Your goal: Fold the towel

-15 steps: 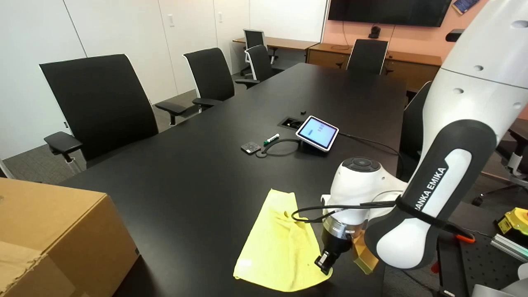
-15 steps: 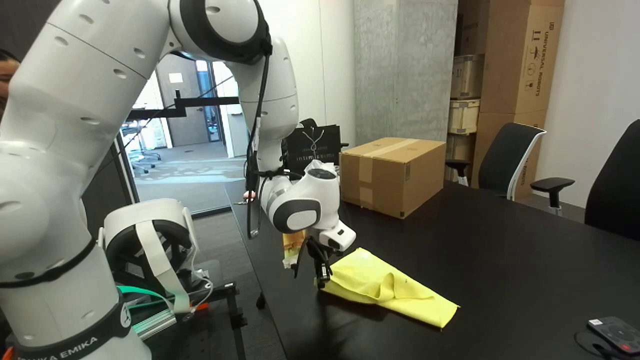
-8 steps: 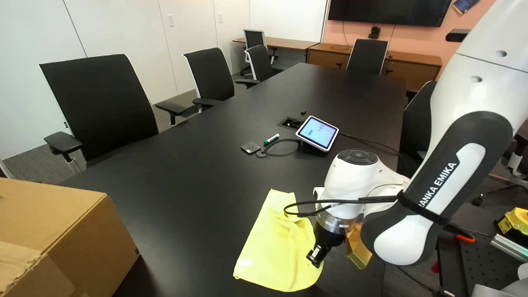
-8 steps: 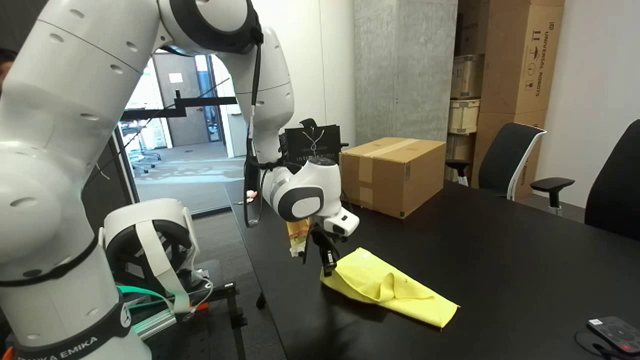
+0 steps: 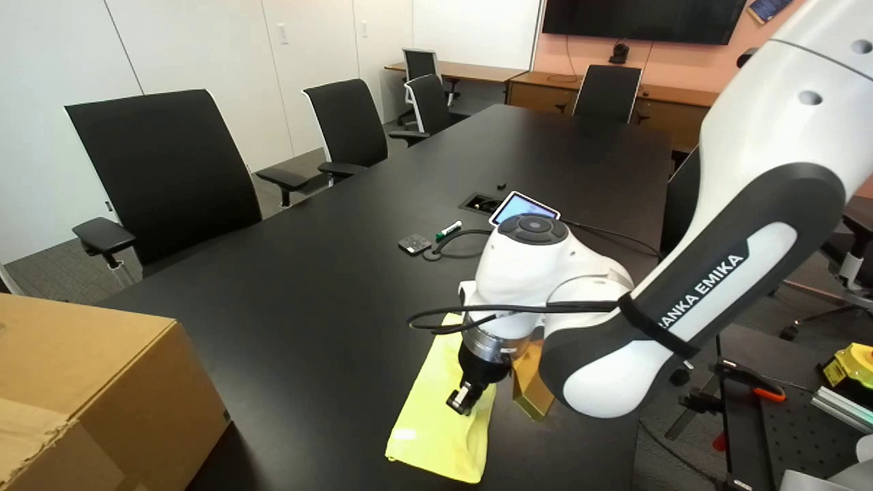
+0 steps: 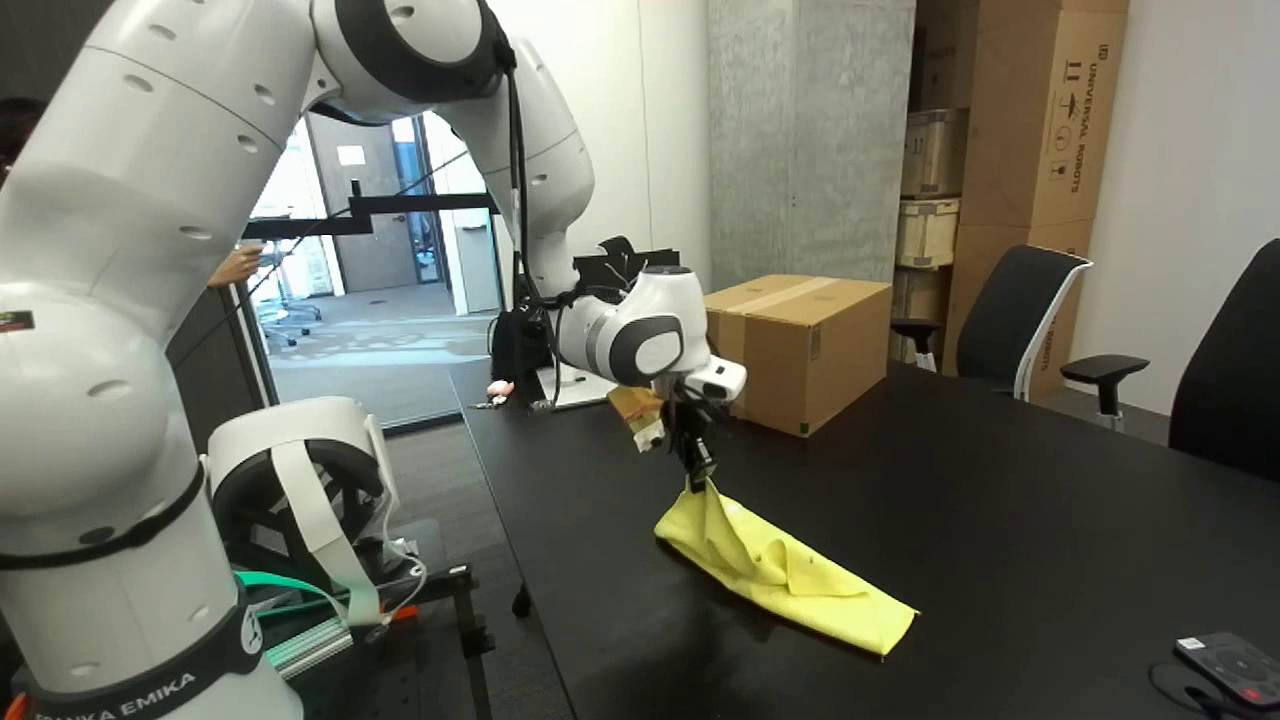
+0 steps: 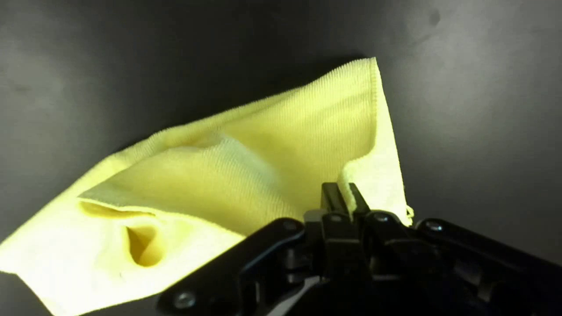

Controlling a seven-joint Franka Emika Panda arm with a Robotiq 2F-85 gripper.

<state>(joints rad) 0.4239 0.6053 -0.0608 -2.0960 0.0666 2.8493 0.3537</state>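
Gripper (image 7: 344, 195), black and two-fingered, has its jaws closed on an edge of the thin, pale yellow rectangular cloth towel (image 7: 281, 140); wrist view shows a strip of it pinched between the narrow fingertips, near one end. In an exterior view the pinched part stands up in a peak under the fingers, rest of the cloth lying on the long black table (image 6: 980, 580). Towel sits near the table edge on the robot's side, long and narrow in outline. Not flat: one layer laps over another around mid-length, with a loose free edge and a small open pucker. Far end lies flatter. White arm (image 5: 771, 242) with black bands reaches in over the table, gripper slightly tilted. Large brown cardboard box (image 6: 805, 350) rests on the table in both exterior views, well apart from the towel. Also on the table, clear of the cloth: white-framed tablet (image 5: 522, 206) with lit screen, partly hidden by the arm; white marker (image 5: 449, 230) with green cap; small flat dark square device (image 5: 414, 244) near the marker.
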